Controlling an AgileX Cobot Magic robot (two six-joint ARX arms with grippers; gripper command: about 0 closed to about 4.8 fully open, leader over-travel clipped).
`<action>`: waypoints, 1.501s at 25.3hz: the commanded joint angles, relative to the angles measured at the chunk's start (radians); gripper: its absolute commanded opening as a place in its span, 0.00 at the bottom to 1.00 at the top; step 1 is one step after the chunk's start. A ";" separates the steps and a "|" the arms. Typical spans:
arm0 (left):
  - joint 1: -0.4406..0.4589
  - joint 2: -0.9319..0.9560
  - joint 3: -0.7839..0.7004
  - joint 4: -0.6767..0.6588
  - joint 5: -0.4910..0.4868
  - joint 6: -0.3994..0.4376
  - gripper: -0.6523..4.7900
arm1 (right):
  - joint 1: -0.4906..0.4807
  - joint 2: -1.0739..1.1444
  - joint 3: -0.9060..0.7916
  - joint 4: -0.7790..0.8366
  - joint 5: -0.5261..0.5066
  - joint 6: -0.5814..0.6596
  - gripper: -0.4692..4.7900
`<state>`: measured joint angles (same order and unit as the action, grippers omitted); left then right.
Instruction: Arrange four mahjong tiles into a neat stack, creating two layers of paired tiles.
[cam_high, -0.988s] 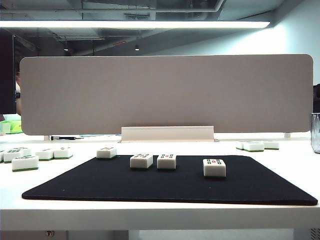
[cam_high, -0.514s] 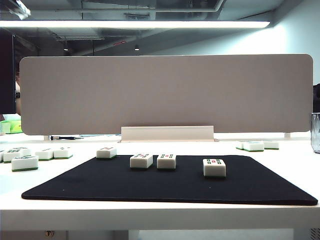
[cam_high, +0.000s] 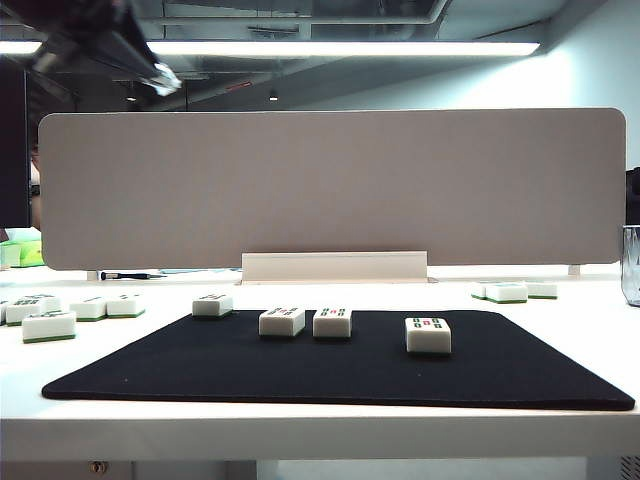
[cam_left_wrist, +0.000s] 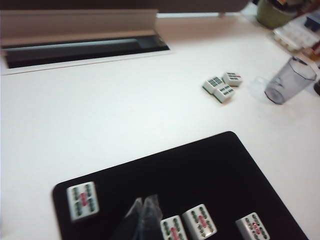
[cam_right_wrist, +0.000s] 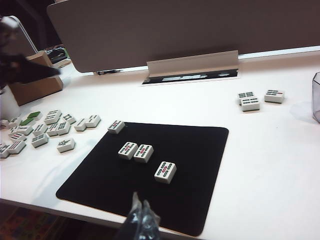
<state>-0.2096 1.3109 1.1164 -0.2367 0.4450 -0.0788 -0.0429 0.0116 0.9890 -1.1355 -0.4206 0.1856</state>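
Observation:
Four mahjong tiles lie flat and apart on the black mat (cam_high: 340, 375), with no stack formed. One tile (cam_high: 212, 304) sits at the mat's far left corner, two tiles (cam_high: 282, 321) (cam_high: 332, 322) lie side by side mid-mat, and a fourth (cam_high: 428, 335) lies to their right. My left gripper (cam_left_wrist: 145, 202) is shut and empty, hovering high to the left of the mat. Its arm (cam_high: 100, 40) shows blurred at the exterior view's top left. My right gripper (cam_right_wrist: 140, 202) is shut and empty, held back short of the mat's near edge.
Several loose tiles (cam_high: 50, 325) lie left of the mat, and three more (cam_high: 510, 291) at the back right. A clear cup (cam_left_wrist: 289, 80) stands far right. A grey partition (cam_high: 330, 190) with a cable tray (cam_high: 335, 267) closes the back. A cardboard box (cam_right_wrist: 35, 82) stands far left.
The left arm has swung into the exterior view at the top left, where nothing showed before. The tiles have not moved.

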 joint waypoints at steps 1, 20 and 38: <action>-0.062 0.065 0.053 0.002 0.000 0.042 0.11 | 0.000 -0.012 0.002 0.009 -0.001 -0.003 0.09; -0.346 0.478 0.441 -0.310 -0.058 0.301 0.11 | 0.000 -0.012 -0.002 -0.047 -0.001 -0.003 0.09; -0.520 0.702 0.607 -0.544 -0.135 0.698 0.19 | 0.000 -0.012 -0.004 -0.047 -0.001 -0.003 0.09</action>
<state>-0.7204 2.0109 1.7187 -0.7662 0.3294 0.5652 -0.0433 0.0116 0.9817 -1.1942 -0.4206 0.1856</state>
